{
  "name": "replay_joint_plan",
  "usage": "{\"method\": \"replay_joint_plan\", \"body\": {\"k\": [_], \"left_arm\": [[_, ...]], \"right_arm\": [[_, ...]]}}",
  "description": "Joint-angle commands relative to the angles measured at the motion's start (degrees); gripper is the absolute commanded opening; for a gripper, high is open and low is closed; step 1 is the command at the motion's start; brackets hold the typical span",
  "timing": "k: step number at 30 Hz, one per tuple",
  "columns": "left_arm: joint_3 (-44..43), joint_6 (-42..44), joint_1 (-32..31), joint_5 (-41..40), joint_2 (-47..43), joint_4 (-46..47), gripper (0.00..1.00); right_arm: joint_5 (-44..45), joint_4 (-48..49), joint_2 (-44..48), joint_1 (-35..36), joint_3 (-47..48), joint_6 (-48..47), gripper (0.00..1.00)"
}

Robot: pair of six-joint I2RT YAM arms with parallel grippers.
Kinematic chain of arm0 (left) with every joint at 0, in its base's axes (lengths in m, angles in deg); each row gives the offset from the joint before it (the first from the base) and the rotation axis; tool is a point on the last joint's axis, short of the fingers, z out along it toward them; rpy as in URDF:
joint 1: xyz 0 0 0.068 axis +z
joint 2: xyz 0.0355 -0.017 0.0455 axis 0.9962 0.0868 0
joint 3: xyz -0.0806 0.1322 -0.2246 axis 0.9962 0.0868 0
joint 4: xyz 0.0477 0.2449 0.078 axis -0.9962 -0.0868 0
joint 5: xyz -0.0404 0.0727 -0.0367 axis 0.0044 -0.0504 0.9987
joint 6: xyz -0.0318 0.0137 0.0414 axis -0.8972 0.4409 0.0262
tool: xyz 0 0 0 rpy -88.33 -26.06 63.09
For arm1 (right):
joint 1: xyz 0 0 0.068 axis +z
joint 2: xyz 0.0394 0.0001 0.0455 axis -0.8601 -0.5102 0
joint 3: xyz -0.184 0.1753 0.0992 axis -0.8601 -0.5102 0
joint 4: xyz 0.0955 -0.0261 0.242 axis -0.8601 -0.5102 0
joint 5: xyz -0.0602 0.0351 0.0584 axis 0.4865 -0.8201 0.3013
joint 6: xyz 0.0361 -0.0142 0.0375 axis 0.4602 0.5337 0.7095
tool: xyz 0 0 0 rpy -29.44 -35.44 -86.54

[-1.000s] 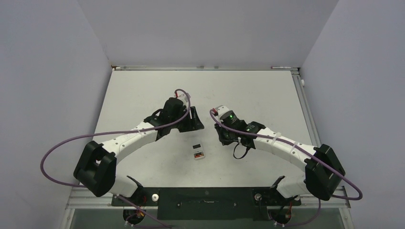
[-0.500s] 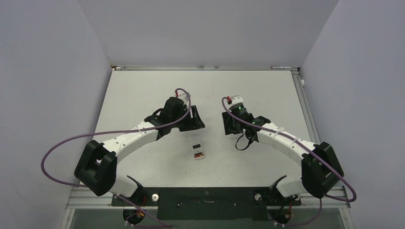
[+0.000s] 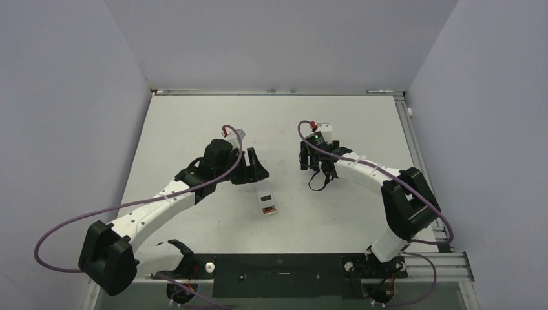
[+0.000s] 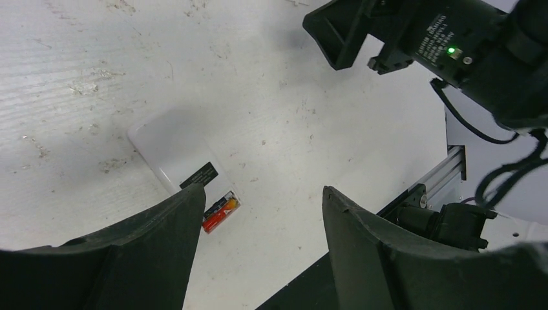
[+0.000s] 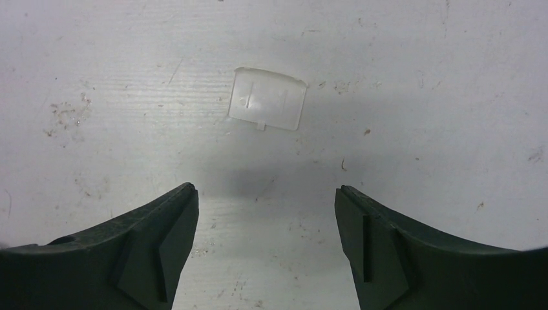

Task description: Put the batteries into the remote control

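Remote control (image 3: 267, 205): is lying flat on the tabletop (image 3: 187, 123), white back facing up, between the two arms.
Batteries (image 4: 218, 212): are sitting in the dark recess at one end of the remote control; the reddish one is showing plainly, the other is partly hidden.
Left fingers (image 4: 171, 226): are standing well apart, gripping nothing, hanging near the remote control.
Right fingers (image 5: 171, 223): are standing wide apart, holding nothing.
Clear cover (image 5: 267, 98): is lying flat on the tabletop ahead of the right fingers, touching neither.

Your remote control (image 3: 267, 204) lies flat, white back up, and you can see the batteries (image 4: 218, 211), one reddish, one dark, sitting in its uncovered recess.
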Motion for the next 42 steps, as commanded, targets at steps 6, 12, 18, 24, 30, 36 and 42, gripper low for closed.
{"method": "replay_joint_plan", "body": {"k": [6,12,18,24,30,36,42], "left_arm": [[-2.46,6.37,1.76,0.24,-11.36,-10.14,0.68],[-3.38,10.37,2.26,1.94,-14.46,-15.27,0.71],[-2.83,12.43,2.5,5.12,-15.14,-17.05,0.71],[-2.26,12.99,2.57,5.65,-15.87,-17.13,0.71],[-2.02,13.0,2.85,6.44,-15.75,-16.92,0.72],[-1.67,12.77,3.4,6.53,-15.84,-16.72,0.72],[-1.55,12.67,3.91,6.6,-15.67,-16.7,0.72]], "right_arm": [[3.09,4.56,-7.04,-2.37,6.88,6.15,0.78],[4.05,5.06,-11.86,-3.17,10.2,9.26,0.78],[5.68,4.64,-14.43,-3.52,12.19,10.59,0.76],[5.48,4.52,-15.89,-4.57,12.74,10.89,0.73],[5.22,5.02,-16.8,-4.89,12.77,10.96,0.71],[4.64,5.43,-17.36,-5.4,12.58,10.74,0.67],[4.54,5.8,-17.84,-5.46,12.23,10.62,0.66]]}}
